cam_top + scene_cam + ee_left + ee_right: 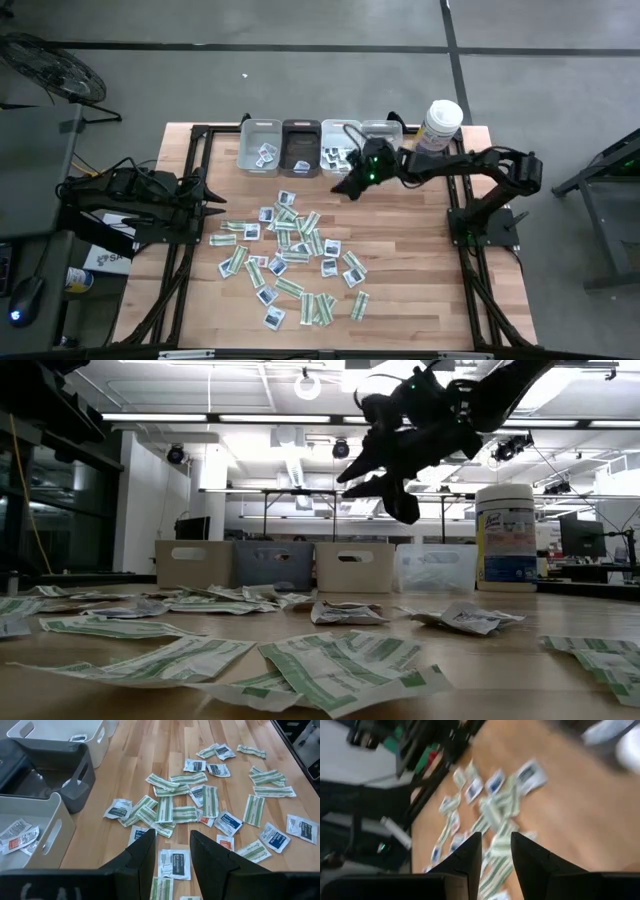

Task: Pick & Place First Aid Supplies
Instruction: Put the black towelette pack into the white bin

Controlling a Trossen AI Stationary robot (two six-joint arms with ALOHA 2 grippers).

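Green-and-white and blue-marked paper first aid packets (290,255) lie scattered mid-table. The right gripper (352,185), fingers parted and empty, hangs high near the four plastic bins (320,147); it should descend squarely over one isolated packet. The left gripper (212,210) waits parted, empty.

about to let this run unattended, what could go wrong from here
The packets lie overlapped in a dense heap, so a pinch may lift two at once or drag neighbours across the table.

The right gripper, jaws apart and empty, hangs high near the bins; a low swing could clip a rim or the white canister.

The left gripper, jaws apart, sits at the heap's edge; both arms reaching in could crowd each other.
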